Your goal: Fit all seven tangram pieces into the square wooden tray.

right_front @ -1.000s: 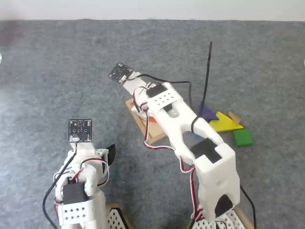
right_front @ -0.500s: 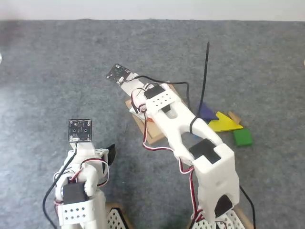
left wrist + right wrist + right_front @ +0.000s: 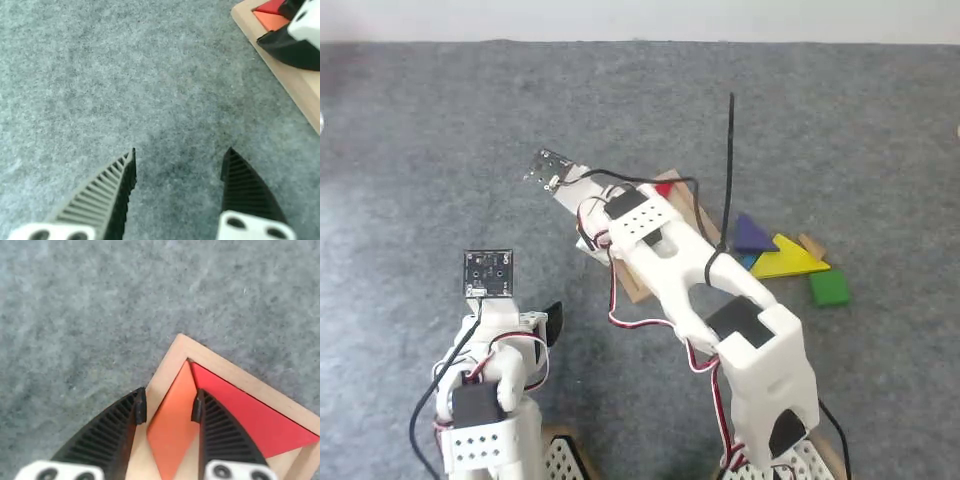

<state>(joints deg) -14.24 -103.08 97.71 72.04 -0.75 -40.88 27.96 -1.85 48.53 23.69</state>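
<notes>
- The right gripper is hanging over one corner of the wooden tray, its jaws parted on either side of the orange parallelogram.
- The orange parallelogram is lying flat in that tray corner, touching the red triangle beside it.
- The tray is sitting near the middle of the table.
- The purple triangle, blue piece, yellow piece and green square are lying loose between the tray and the table's right edge.
- The left gripper is hovering with jaws spread wide over the grey table, toward its near edge.

Tray mostly under right arm; blue piece half hidden, perhaps triangular.
</notes>
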